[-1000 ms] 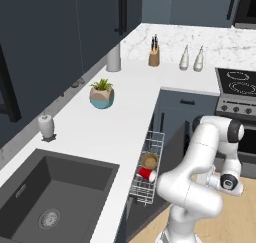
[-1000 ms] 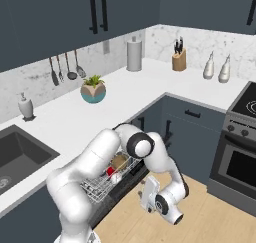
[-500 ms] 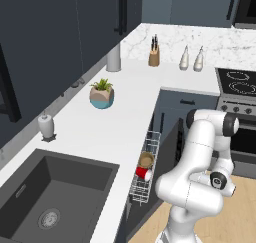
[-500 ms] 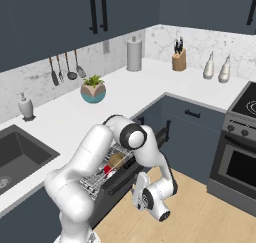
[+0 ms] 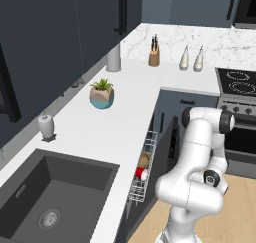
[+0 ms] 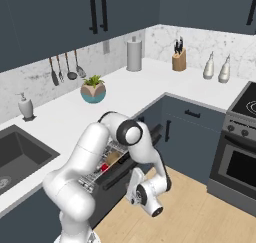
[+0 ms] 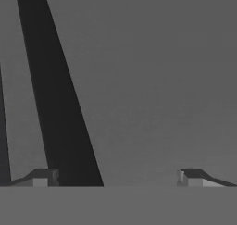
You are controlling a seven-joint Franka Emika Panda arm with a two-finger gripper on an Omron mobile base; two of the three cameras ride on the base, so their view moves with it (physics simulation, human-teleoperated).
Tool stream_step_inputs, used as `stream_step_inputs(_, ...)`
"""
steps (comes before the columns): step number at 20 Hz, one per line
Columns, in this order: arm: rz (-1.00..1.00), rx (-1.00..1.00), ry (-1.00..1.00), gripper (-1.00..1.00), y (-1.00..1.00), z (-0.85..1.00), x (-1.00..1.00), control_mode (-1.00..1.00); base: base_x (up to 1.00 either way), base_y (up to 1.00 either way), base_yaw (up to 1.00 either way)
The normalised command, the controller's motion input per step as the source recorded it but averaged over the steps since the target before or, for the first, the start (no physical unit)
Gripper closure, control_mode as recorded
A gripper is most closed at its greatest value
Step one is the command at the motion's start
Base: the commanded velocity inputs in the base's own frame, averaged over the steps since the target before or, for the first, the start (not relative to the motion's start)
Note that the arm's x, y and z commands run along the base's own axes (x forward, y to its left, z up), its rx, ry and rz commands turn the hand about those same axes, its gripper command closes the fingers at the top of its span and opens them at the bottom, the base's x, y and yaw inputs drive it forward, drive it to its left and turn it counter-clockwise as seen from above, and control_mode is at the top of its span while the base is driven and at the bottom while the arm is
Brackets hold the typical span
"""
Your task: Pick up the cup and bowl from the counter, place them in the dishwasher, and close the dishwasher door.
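Observation:
The red cup and the tan bowl lie in the wire rack of the dishwasher, under the edge of the white counter. The dark dishwasher door stands partly raised beside the rack. My gripper is low, right in front of the door's outer face. Its fingertips stand wide apart, open and holding nothing, and the flat grey panel is close ahead.
On the counter stand a teal and tan plant pot, a knife block, two white bottles and a paper towel roll. A sink lies at the left, the steel oven at the right. Wooden floor spreads below.
My hand has shifted a little to the left, closer to the door panel, and the elbow has swung with it. Cup and bowl stay in the rack.

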Motion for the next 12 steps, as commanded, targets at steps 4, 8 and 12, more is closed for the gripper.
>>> stream_step_inputs(4, 0.00, -0.02, 0.00, -1.00, 1.00, 0.00, 0.44, -1.00, 0.00, 0.00, 0.00)
stream_step_inputs(8, 0.05, 0.00, 0.00, -1.00, 1.00, 0.00, 0.60, -1.00, 0.00, 0.00, 0.00)
stream_step_inputs(12, 0.10, 0.00, 0.00, -1.00, 1.00, -0.03, 0.68, -1.00, 0.00, 0.00, 0.00)
